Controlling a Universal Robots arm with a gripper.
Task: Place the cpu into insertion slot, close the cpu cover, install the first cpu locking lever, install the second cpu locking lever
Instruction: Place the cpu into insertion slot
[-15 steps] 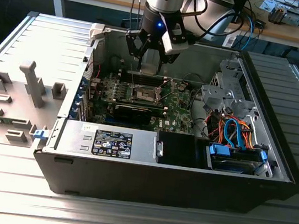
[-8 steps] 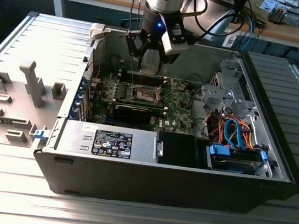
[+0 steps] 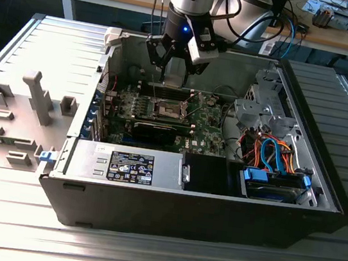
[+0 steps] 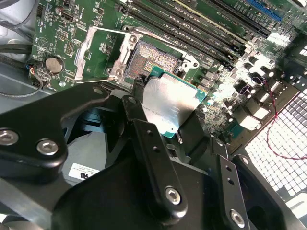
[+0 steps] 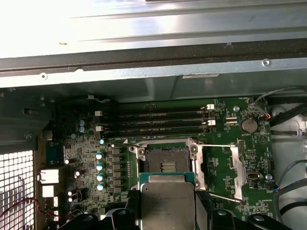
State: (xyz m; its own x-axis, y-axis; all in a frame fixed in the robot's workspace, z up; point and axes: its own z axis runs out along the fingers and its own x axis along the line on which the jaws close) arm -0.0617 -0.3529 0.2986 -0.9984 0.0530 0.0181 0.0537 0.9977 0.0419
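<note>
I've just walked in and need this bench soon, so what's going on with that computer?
A robot arm is working inside an open case. Its gripper is shut on the cpu, holding it by its edges just above the motherboard, close to the slot. The slot is empty, so the cpu is not yet seated. The cover is swung open beside the slot.

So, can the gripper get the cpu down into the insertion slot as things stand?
Probably yes. The cpu cover is swung open to one side, the insertion slot lies bare, and the gripper holds the cpu near it, with nothing between them.
</note>
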